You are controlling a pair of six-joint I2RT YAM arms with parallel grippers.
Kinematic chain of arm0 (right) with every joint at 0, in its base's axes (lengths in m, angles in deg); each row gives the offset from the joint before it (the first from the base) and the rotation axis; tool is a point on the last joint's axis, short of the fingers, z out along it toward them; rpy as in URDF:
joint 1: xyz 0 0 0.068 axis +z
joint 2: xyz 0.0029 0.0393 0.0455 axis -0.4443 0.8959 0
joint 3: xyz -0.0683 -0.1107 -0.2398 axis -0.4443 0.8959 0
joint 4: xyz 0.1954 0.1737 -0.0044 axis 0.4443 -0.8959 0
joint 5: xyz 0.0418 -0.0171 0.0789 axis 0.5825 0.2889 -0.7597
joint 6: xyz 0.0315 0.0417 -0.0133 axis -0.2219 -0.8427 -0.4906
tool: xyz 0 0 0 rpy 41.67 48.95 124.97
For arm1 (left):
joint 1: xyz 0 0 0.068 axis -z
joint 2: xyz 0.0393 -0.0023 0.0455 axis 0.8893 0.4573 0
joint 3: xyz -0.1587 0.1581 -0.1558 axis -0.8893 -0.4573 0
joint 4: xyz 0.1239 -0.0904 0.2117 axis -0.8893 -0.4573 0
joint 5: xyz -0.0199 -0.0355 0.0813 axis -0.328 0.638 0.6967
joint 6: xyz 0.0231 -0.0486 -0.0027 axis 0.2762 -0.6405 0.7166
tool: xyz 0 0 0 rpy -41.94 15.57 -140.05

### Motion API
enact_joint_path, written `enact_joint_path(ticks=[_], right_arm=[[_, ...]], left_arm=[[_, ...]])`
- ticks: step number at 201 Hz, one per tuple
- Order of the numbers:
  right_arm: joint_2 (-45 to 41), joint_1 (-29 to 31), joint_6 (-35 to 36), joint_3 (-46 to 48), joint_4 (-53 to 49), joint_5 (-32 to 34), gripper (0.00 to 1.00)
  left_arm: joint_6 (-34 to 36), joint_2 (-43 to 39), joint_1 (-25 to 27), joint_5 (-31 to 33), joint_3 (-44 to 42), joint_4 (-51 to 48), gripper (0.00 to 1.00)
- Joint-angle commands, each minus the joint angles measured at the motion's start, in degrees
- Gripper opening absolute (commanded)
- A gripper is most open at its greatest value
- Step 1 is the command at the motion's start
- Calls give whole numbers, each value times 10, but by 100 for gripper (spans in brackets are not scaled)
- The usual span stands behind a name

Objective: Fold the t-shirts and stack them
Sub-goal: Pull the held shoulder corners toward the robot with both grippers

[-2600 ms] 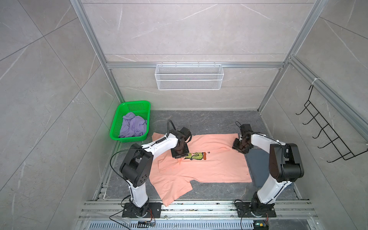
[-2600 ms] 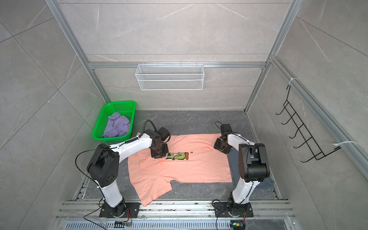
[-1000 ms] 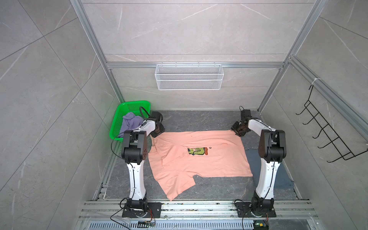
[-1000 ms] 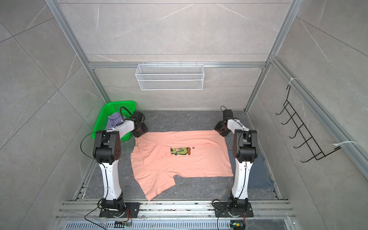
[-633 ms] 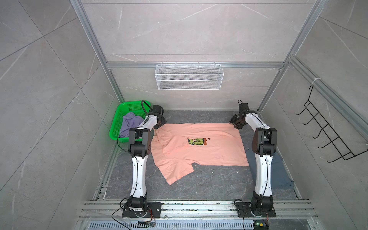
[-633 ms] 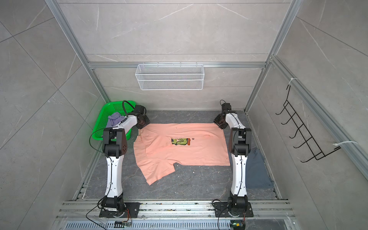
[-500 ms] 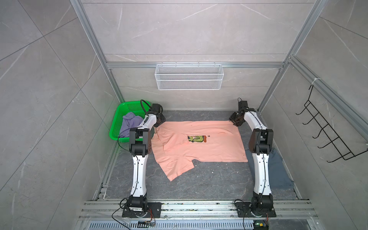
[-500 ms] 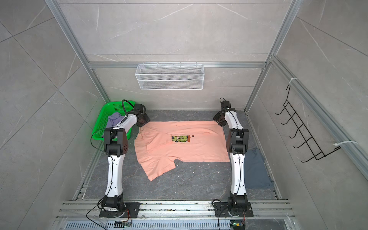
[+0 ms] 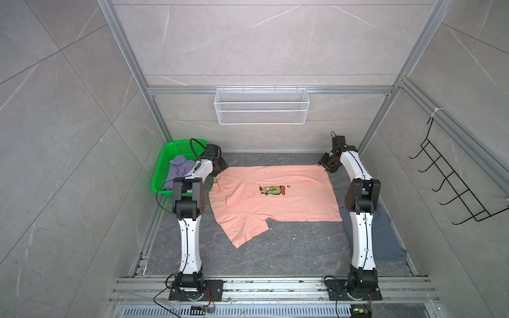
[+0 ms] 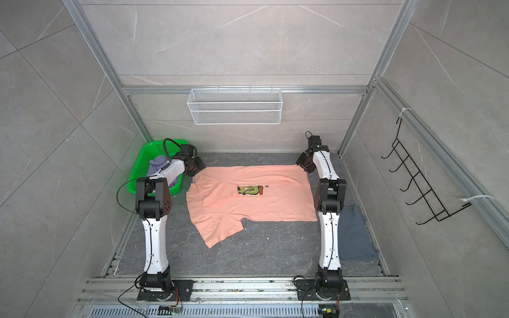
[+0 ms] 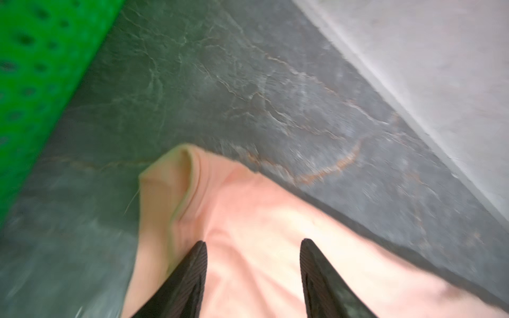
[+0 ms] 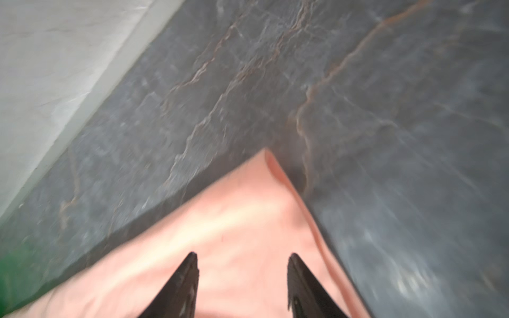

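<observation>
Where right arm (image 9: 361, 239) crosses, blue-grey t-shirt (image 9: 388, 242) part-hidden

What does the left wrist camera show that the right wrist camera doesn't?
Only the left wrist view: the green basket's perforated wall and a ribbed edge of the peach t-shirt. Only the right wrist view: a plain pointed corner of that t-shirt. Both: peach fabric on the dark stone surface, a pale wall, and left fingers or right fingers spread open, gripping nothing.
</observation>
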Motion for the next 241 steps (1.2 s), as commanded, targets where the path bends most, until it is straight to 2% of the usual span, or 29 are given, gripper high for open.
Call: enact_joint_path(ticks=[1, 28, 34, 41, 53, 86, 119, 173, 209, 241], right_arm=[[-139, 1, 16, 116, 93, -12, 63], [-267, 1, 7, 300, 170, -9, 74], [-289, 1, 7, 329, 177, -8, 82], [-317, 1, 5, 369, 184, -7, 85], [-364, 1, 7, 433, 192, -5, 87], [-474, 1, 3, 581, 186, 7, 91], [-557, 1, -3, 707, 174, -16, 91], [-621, 1, -13, 836, 177, -47, 90], [-635, -4, -23, 880, 187, -50, 87], [-652, -11, -37, 904, 206, -53, 86]], left_arm=[[19, -118, 6, -22, -50, 48, 63], [9, -207, 21, -27, -160, 54, 70], [6, -225, 25, -30, -187, 55, 71], [3, -250, 30, -32, -218, 55, 76], [-5, -297, 40, -36, -272, 54, 86], [-23, -408, 83, -21, -387, 3, 100], [-92, -510, 146, 2, -488, -50, 100], [-343, -662, 284, 50, -680, -105, 97], [-453, -693, 378, 83, -742, -119, 92], [-493, -686, 412, 98, -757, -111, 88]])
